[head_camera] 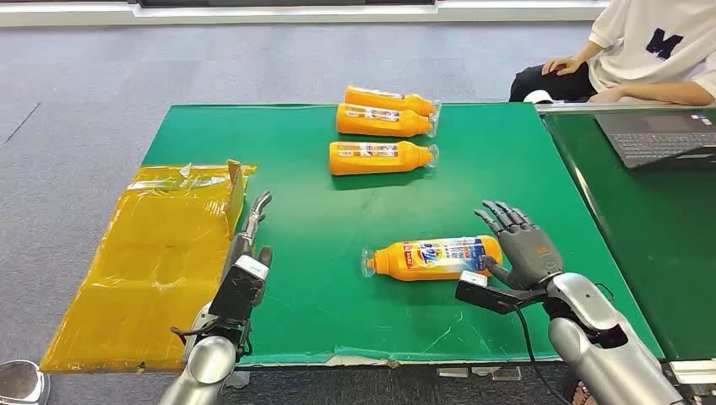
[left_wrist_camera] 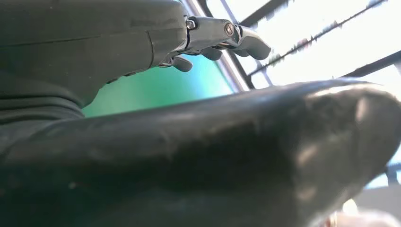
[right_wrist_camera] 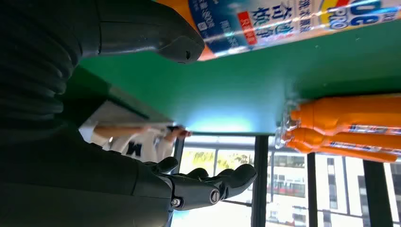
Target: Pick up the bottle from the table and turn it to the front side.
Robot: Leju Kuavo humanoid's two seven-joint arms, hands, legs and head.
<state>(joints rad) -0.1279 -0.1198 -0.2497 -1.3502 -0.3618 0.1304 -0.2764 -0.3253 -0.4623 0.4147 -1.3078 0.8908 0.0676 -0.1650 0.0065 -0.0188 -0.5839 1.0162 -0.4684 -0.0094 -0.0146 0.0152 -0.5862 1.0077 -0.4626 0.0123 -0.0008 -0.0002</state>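
The bottle (head_camera: 435, 258) lies on its side on the near part of the green table (head_camera: 295, 219), blue label up and cap to the left, so it seems already front-side up, with the right hand (head_camera: 519, 240) just beside its base, fingers apart and holding nothing. The left hand (head_camera: 249, 228) is raised near the table's left edge, fingers apparently spread, though seen edge-on. Three other orange bottles (head_camera: 380, 135) lie at the far side; a seated person (head_camera: 642, 51) is cut off at far right
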